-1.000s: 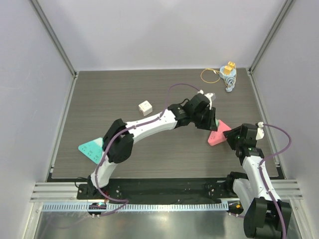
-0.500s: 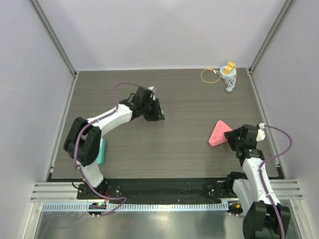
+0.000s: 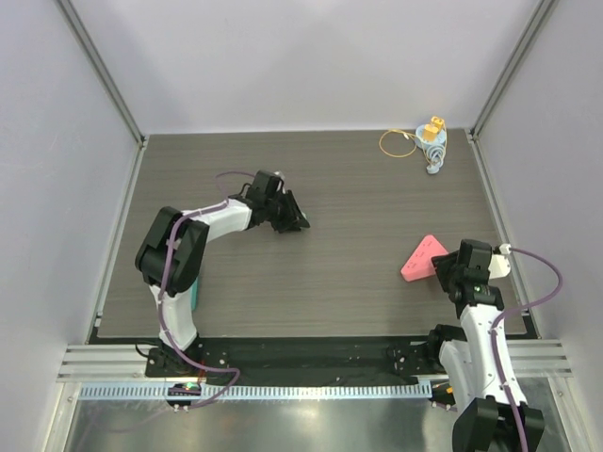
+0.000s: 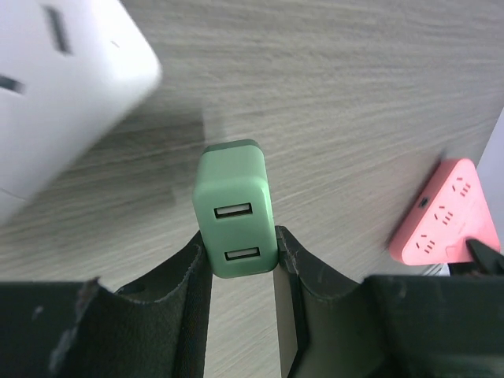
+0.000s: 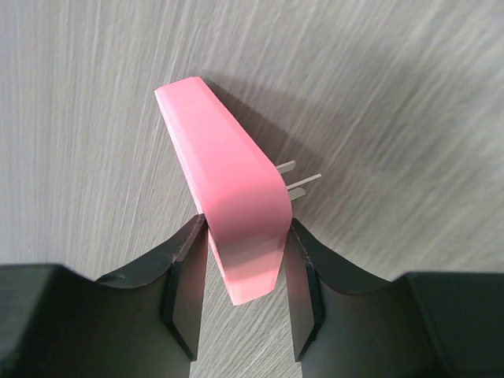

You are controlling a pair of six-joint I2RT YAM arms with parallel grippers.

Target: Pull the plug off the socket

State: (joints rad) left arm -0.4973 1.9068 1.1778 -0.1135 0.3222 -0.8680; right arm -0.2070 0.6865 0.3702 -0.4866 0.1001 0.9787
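Note:
My left gripper (image 4: 239,244) is shut on a green two-port USB plug (image 4: 234,216), which sticks out past its fingertips over the table. It is apart from the pink triangular socket (image 4: 445,216), seen far to the right. A white cube socket (image 4: 55,87) sits close by at upper left. In the top view the left gripper (image 3: 292,219) is at mid-table, covering the cube. My right gripper (image 5: 244,228) is shut on the pink socket (image 5: 228,205), whose metal prongs (image 5: 301,178) show on its right side. In the top view it (image 3: 441,269) holds the socket (image 3: 422,258) at the right.
A blue and yellow object (image 3: 433,143) with a yellow ring (image 3: 397,143) lies at the back right corner. A teal piece (image 3: 195,298) shows partly under the left arm near the front left. Grey walls close the table on three sides.
The left gripper swung from the pink socket at the right across to mid-left, where the white cube lay. The pink socket shifted slightly right and nearer in the right gripper.

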